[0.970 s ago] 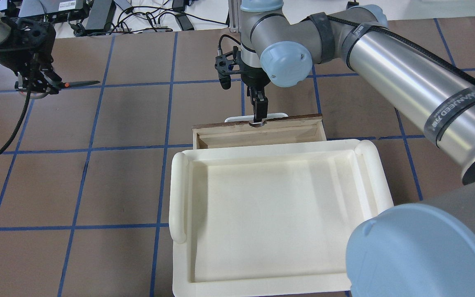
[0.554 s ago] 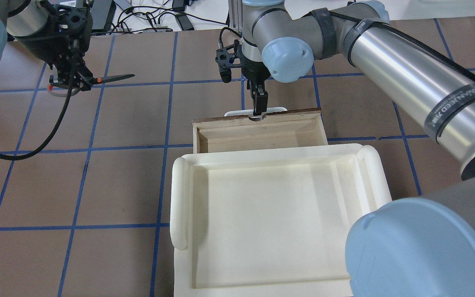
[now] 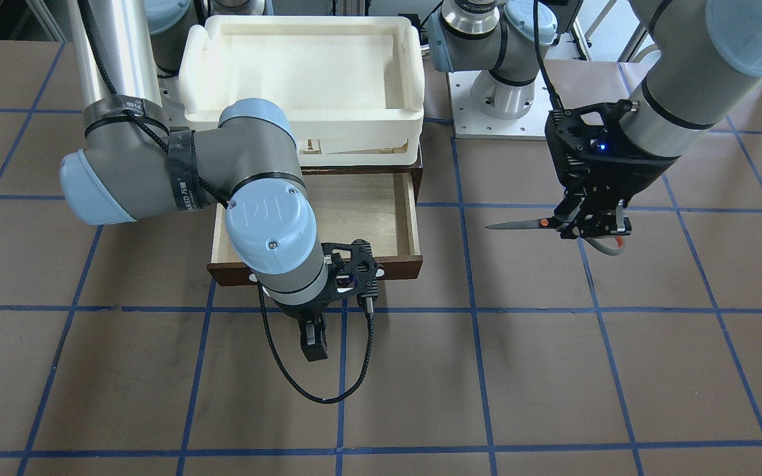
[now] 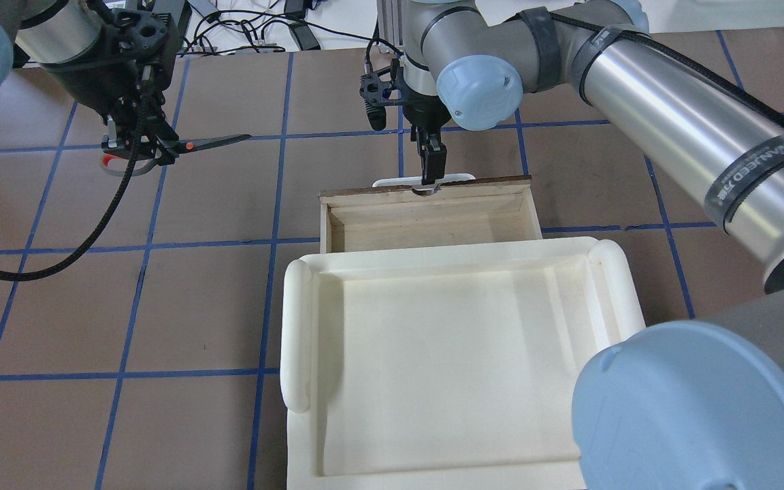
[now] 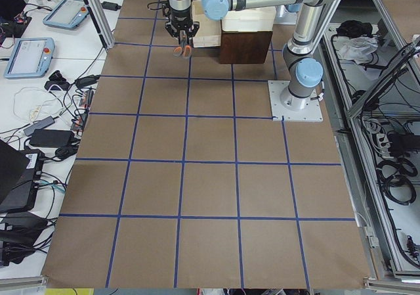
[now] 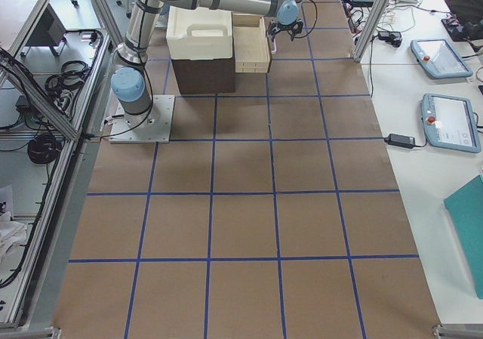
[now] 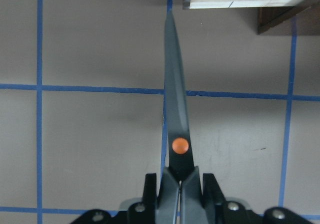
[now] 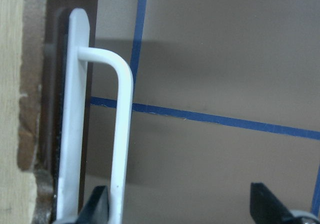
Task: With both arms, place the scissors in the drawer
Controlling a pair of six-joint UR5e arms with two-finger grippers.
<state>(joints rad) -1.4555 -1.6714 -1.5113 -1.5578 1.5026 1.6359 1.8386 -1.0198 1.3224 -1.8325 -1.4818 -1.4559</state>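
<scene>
The scissors hang level above the table at the far left, blades pointing toward the drawer. My left gripper is shut on their handle end. In the left wrist view the blades run straight ahead from the closed fingers. The wooden drawer stands part-way out beneath the white tray. My right gripper is at the drawer's white bar handle. Its fingers are spread apart, with the bar just inside one of them.
A cream-white plastic tray sits on top of the cabinet and overhangs the rear of the drawer. Brown table with blue tape lines lies between the scissors and the drawer. Cables and devices lie beyond the far edge.
My left arm has carried the scissors to the right, toward the drawer. The drawer has slid a little farther out along with the right gripper.
</scene>
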